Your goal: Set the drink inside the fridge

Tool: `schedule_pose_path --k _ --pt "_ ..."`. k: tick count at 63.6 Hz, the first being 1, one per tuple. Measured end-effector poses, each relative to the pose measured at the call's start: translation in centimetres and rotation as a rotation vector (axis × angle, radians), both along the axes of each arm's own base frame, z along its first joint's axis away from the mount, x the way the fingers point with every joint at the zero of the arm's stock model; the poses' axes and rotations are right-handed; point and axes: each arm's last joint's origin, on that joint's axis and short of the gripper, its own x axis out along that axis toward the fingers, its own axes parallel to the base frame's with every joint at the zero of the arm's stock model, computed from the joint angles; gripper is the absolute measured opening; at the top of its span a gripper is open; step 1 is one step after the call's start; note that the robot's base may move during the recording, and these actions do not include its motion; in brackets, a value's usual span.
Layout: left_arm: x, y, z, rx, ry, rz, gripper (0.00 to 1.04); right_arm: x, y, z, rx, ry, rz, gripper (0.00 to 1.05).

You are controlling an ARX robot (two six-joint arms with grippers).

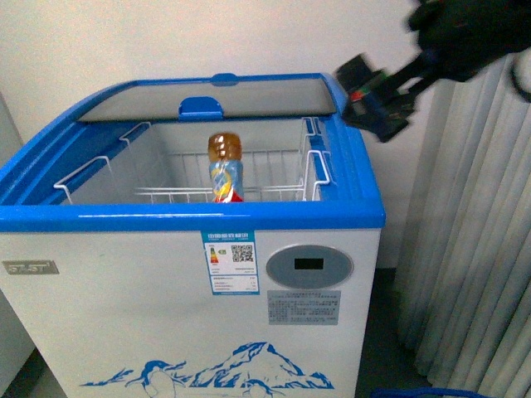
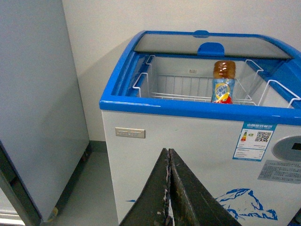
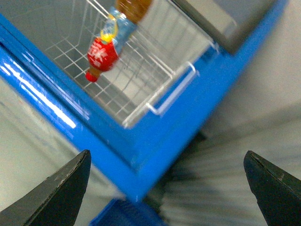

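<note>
Drink (image 1: 225,168) stands cap-down in the wire basket (image 1: 274,195), frame centre, inside fridge (image 1: 191,282). Likely rigid, smooth plastic, liquid-heavy; grip mid-body. Right gripper (image 1: 377,104), upper right, jaws spread, empty. Left gripper (image 2: 169,188) jaws closed.

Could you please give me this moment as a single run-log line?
drink: standing in basket inside fridge | lid: slid back | left gripper: shut, empty | right gripper: open, empty

Even bright light — right wrist view motion-blurred, glare on fridge (image 3: 42,99) rim.
</note>
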Motion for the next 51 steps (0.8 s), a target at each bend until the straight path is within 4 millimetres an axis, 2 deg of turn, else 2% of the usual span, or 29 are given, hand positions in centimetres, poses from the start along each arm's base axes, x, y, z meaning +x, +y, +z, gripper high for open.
schedule_pose_path --k 4,8,10,19,21,22,26,33,41,46,51 --pt "0.0 0.0 0.0 0.0 -0.002 0.0 0.03 -3.5 -3.1 0.6 0.129 0.076 -0.094 0.97" --pt "0.0 0.0 0.0 0.0 -0.002 0.0 0.03 -8.8 -7.0 1.0 0.278 0.168 -0.208 0.97" --pt "0.0 0.0 0.0 0.0 -0.002 0.0 0.03 -10.8 -8.3 1.1 0.338 0.195 -0.249 0.97" --pt "0.0 0.0 0.0 0.0 -0.002 0.0 0.03 -19.5 -12.2 2.0 0.515 0.245 -0.344 0.97" --pt "0.0 0.0 0.0 0.0 -0.002 0.0 0.03 -21.1 -12.8 2.1 0.54 0.173 -0.381 0.94" --pt "0.0 0.0 0.0 0.0 -0.002 0.0 0.03 -21.9 -13.0 2.1 0.533 0.07 -0.402 0.91" --pt "0.0 0.0 0.0 0.0 -0.001 0.003 0.03 -23.7 -13.1 1.4 0.495 -0.214 -0.433 0.81" --pt "0.0 0.0 0.0 0.0 -0.001 -0.004 0.03 -25.1 -12.1 0.0 0.473 -0.464 -0.346 0.64" --pt "0.0 0.0 0.0 0.0 -0.001 0.002 0.03 -24.8 -11.8 -3.1 0.476 -0.449 -0.369 0.45" --pt "0.0 0.0 0.0 0.0 0.0 0.0 0.03 -25.4 -11.5 -5.0 0.479 -0.415 -0.375 0.31" --pt "0.0 0.0 0.0 0.0 0.0 0.0 0.03 -25.6 -11.2 -6.0 0.477 -0.418 -0.382 0.18"
